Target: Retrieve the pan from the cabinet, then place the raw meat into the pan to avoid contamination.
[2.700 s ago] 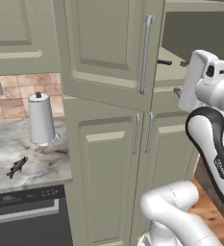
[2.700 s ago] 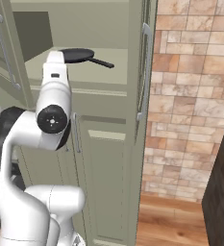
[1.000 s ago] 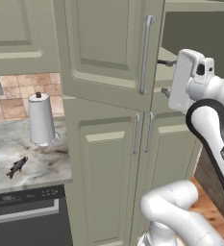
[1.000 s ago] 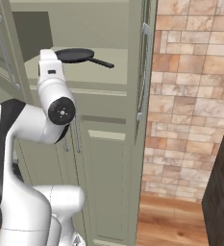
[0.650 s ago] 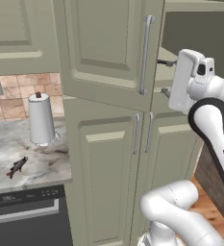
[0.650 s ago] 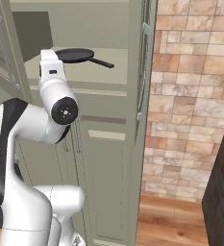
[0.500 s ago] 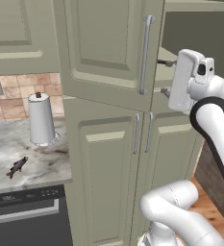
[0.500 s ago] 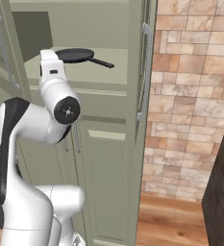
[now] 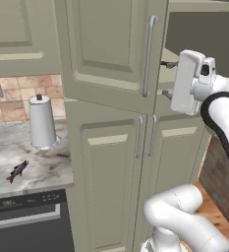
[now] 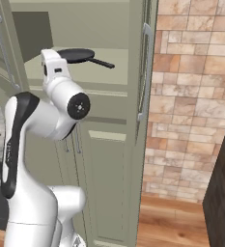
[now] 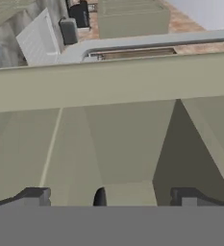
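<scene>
Both tool [image 11: 111, 196] jaws wide inside cabinet [image 10: 109, 29].

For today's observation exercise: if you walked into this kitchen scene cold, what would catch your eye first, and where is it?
The white robot arm dominates, reaching up into the tall green cabinet, whose upper right door stands open. On the shelf inside sits the dark pan, its handle pointing out towards the opening. Off to the left, a small fish lies on the marble counter near a paper-towel roll.

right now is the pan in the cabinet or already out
In. The pan sits on a shelf inside the open cabinet, handle pointing out; the jaws are open and not on it.
</scene>
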### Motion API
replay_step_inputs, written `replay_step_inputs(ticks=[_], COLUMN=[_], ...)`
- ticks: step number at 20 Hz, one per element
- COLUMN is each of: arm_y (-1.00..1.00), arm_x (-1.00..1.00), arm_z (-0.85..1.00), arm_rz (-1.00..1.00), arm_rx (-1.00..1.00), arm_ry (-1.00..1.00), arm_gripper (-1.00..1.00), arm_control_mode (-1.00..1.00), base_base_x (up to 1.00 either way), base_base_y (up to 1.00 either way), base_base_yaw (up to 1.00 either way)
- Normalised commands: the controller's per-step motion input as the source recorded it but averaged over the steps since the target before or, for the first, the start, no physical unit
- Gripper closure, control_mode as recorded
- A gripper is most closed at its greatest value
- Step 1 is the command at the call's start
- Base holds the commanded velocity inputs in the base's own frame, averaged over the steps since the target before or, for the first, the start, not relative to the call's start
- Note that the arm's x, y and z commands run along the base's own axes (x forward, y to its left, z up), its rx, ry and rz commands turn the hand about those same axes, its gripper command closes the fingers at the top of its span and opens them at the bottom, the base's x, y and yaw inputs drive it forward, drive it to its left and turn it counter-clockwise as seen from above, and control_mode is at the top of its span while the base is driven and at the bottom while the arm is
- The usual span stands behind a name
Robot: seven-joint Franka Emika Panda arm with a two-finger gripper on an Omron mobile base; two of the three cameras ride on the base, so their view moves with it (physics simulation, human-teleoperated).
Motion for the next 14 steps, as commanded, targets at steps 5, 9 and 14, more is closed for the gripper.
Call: replay_step_inputs(ticks=[5, 9, 14], arm_y=[0.04, 0.18, 0.30], arm_x=[0.10, 0.05, 0.00], arm_z=[-0.02, -0.11, -0.10], arm_rz=[0.11, 0.08, 0.02], arm_rx=[-0.01, -0.04, -0.08], arm_ry=[0.00, 0.00, -0.07], arm_gripper=[-1.00, -1.00, -1.00], arm_control_mode=[-1.00, -1.00, -1.00], base_base_x=[0.00, 0.00, 0.00], base_base_y=[0.00, 0.00, 0.00], base_base_yaw=[0.00, 0.00, 0.00])
